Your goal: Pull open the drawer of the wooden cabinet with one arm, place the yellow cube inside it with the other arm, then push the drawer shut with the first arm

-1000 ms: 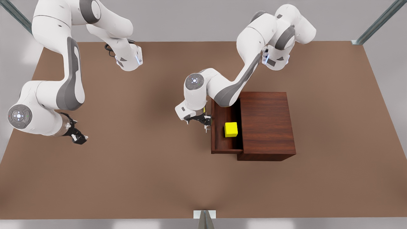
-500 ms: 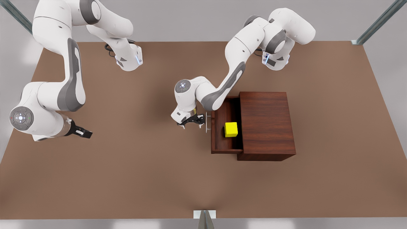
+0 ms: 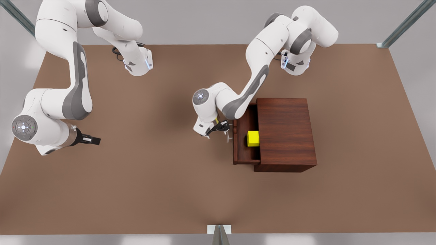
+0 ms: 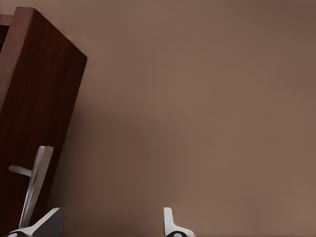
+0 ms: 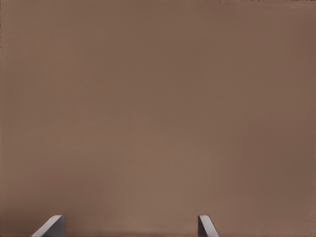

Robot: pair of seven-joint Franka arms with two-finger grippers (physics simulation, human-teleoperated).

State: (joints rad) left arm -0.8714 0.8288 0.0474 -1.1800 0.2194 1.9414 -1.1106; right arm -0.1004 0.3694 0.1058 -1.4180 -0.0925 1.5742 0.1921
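The drawer (image 3: 242,143) has slid inward, pushed by the open, empty left pincer (image 3: 221,131).

A plain matte brown desk (image 3: 143,190) fills the scene under soft, even light, with pale grey floor beyond its edges, slanted metal frame struts (image 3: 405,23) past its far corners and a small grey bracket (image 3: 219,230) at its near edge.

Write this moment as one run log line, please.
phase: closing drawer | left gripper: open, at drawer handle | yellow cube: inside | right gripper: open, waiting
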